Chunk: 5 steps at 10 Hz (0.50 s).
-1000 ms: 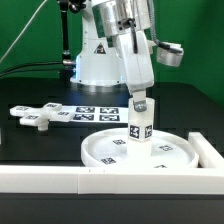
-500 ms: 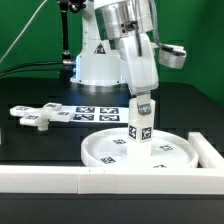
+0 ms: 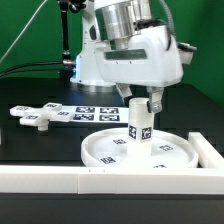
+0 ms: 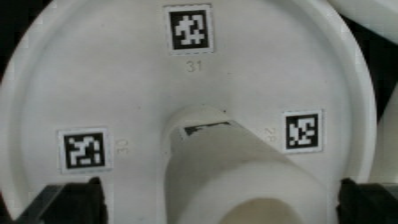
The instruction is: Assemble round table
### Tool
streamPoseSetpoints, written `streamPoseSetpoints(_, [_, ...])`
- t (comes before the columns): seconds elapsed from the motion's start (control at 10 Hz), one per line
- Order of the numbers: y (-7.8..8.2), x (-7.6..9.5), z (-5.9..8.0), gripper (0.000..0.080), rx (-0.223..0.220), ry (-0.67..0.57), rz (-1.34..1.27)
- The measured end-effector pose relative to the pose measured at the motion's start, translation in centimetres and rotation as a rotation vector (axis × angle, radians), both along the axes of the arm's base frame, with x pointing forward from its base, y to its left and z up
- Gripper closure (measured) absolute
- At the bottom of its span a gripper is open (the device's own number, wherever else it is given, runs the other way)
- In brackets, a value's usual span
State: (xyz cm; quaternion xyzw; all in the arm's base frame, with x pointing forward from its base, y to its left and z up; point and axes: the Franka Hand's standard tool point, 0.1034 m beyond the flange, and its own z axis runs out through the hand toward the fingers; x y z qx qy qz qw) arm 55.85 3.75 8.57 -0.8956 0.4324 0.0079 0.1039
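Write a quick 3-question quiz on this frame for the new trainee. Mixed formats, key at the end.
1. True or false: the cross-shaped piece lies on the round disc.
2. Pick one. The post is:
A. lying on its side beside the disc
B. standing upright at the middle of the disc
C. hanging in the air, clear of the disc
3. Fill in: in the exterior view, the hand is right at the top of the ____.

Key: 1 false; 2 B; 3 post.
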Motion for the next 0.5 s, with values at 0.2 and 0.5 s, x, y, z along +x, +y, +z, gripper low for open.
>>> streamPoseSetpoints(0.2, [0.03,0.32,0.21,0.0151,-0.036,-0.042,0.212])
streamPoseSetpoints(0.5, [0.14,0.24,0.14,0.0151,-0.048,-0.068,0.35])
